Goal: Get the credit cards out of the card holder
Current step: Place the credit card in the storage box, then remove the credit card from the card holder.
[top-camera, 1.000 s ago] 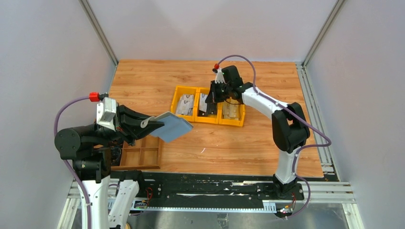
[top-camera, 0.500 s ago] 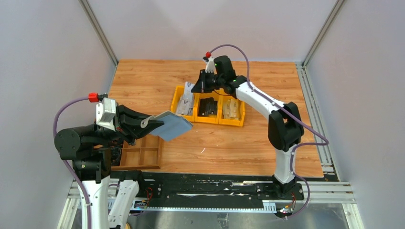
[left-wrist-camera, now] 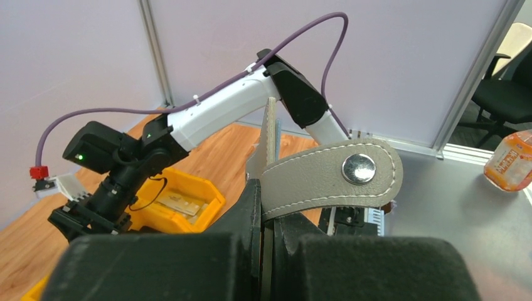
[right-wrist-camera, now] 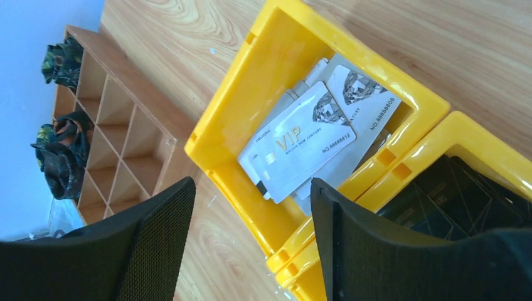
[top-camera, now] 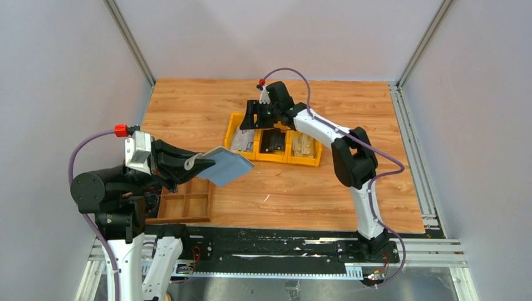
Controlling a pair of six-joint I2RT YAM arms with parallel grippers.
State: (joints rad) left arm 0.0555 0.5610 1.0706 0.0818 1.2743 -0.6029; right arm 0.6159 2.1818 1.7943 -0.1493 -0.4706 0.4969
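Grey credit cards marked VIP (gold lettering), in yellow bin

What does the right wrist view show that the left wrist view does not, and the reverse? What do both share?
Only the right wrist view: the open right gripper over grey VIP cards lying in a yellow bin, a black item in the next bin, and the wooden tray. Only the left wrist view: the left gripper shut on the card holder, its snap tab, and the right arm. Both: yellow bins holding cards.
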